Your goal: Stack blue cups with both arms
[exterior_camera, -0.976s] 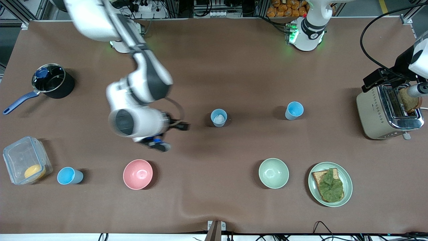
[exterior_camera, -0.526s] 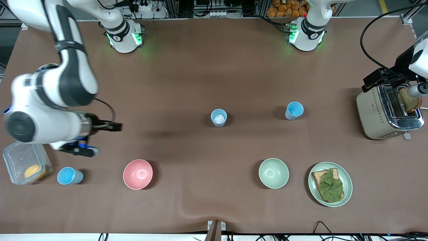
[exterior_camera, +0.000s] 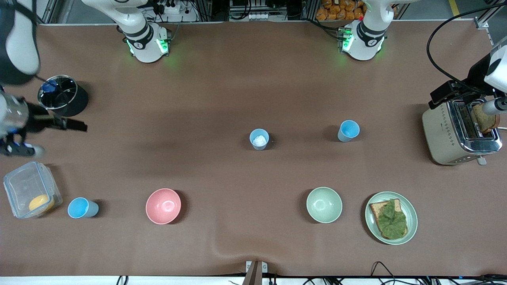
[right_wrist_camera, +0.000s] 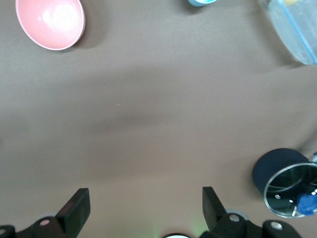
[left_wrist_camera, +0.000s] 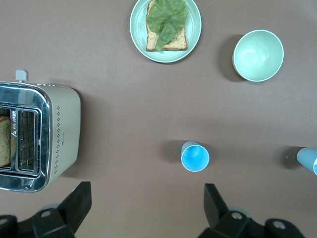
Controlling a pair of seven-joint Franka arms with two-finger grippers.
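Observation:
Three blue cups stand upright and apart on the brown table. One [exterior_camera: 82,208] is beside the clear box, and its rim shows in the right wrist view [right_wrist_camera: 200,2]. The paler one with a white patch inside [exterior_camera: 259,139] stands mid-table. The third [exterior_camera: 349,130] stands toward the toaster and also shows in the left wrist view [left_wrist_camera: 195,156]. My left gripper [left_wrist_camera: 146,198] is open and empty, high over bare table between that cup and the toaster. My right gripper [right_wrist_camera: 143,201] is open and empty, high over bare table beside the pot.
A black pot [exterior_camera: 63,96] and a clear box [exterior_camera: 29,189] stand at the right arm's end. A pink bowl [exterior_camera: 163,206], a pale green bowl [exterior_camera: 324,204] and a plate with bread and lettuce [exterior_camera: 391,217] lie nearest the front camera. A toaster [exterior_camera: 455,132] stands at the left arm's end.
My right arm has swung from the middle of the table to its own end, now by the pot. The left arm and the cups have not moved.

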